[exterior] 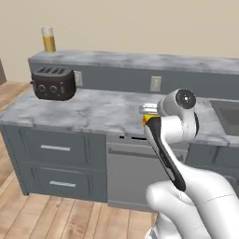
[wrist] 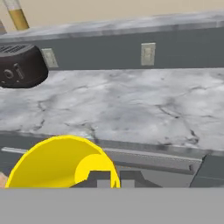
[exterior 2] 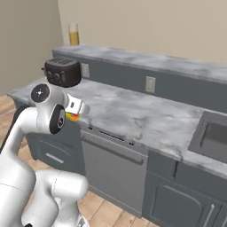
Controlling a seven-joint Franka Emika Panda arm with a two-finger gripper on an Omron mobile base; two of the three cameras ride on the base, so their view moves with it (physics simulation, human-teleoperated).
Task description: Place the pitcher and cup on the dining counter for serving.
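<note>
Yellow cup [wrist: 61, 162] sits gripped in the end effector [wrist: 109, 177], fingers closed on its rim, held in the air in front of the lower marble table [exterior: 93, 112], above the dishwasher [exterior: 128, 172]. In the base views the cup [exterior: 148, 120] is mostly hidden by the arm. Pitcher [exterior: 48, 39] with orange liquid stands upright on the dining counter [exterior: 140, 60] at its far left end, well apart from the cup. Black toaster [exterior: 53, 83] on the lower table left, below the pitcher. Sink [exterior 2: 213, 133] at right.
</note>
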